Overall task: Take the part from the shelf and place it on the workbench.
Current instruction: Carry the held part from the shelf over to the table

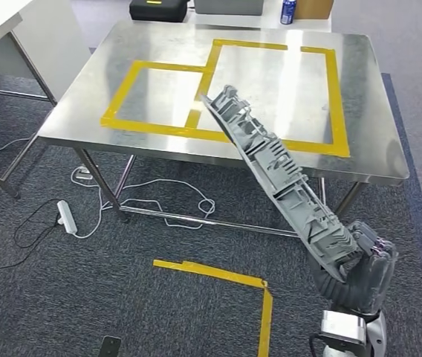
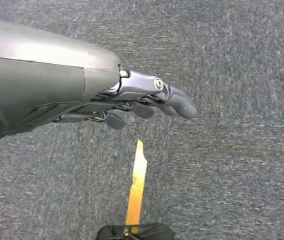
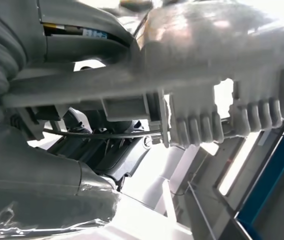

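Right robot hand (image 1: 368, 268) fingers hidden under part (image 1: 278, 175); blue can (image 1: 288, 10) cut off at top edge.

The left hand (image 2: 148, 100) hangs over grey carpet (image 2: 227, 165), fingers extended and holding nothing; a strip of yellow tape (image 2: 136, 182) lies on the carpet beneath it; a dark object (image 2: 135, 232) covers the tape's end.

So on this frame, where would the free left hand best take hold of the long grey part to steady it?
Probably mid-length on the grey part, coming from the robot's left side: the right hand grips only the near end, the ribbed strip tilts up over the workbench, and the left hand is empty.
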`<act>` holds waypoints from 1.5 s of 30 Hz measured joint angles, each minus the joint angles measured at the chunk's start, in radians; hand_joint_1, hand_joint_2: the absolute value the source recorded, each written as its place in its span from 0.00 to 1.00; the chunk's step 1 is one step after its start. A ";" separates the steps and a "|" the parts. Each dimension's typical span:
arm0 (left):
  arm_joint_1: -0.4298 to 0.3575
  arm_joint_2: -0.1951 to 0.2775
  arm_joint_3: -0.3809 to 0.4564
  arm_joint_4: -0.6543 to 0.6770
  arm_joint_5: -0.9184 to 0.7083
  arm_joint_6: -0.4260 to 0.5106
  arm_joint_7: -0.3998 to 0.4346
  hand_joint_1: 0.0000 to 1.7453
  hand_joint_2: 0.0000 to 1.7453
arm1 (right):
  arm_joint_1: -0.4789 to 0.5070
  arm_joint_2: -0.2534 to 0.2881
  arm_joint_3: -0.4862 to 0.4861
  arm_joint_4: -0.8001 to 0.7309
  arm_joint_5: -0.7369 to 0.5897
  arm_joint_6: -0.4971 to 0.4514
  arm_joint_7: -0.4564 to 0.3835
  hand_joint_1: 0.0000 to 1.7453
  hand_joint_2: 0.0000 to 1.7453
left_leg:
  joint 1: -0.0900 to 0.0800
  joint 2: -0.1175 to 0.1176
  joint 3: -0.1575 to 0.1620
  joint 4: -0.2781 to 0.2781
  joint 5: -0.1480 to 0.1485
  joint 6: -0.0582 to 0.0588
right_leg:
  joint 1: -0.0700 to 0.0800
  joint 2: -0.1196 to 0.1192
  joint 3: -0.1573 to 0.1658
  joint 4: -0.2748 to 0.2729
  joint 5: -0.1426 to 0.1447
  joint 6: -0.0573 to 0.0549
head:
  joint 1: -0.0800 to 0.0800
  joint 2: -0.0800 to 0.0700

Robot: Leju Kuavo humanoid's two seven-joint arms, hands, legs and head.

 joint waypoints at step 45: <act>-0.001 -0.001 0.001 0.000 -0.002 -0.002 0.000 0.00 1.00 | 0.014 -0.006 0.021 0.000 -0.102 0.066 -0.016 1.00 1.00 | 0.001 0.017 0.060 -0.073 -0.021 0.034 | 0.006 -0.008 -0.098 0.132 -0.013 0.035 | 0.013 0.000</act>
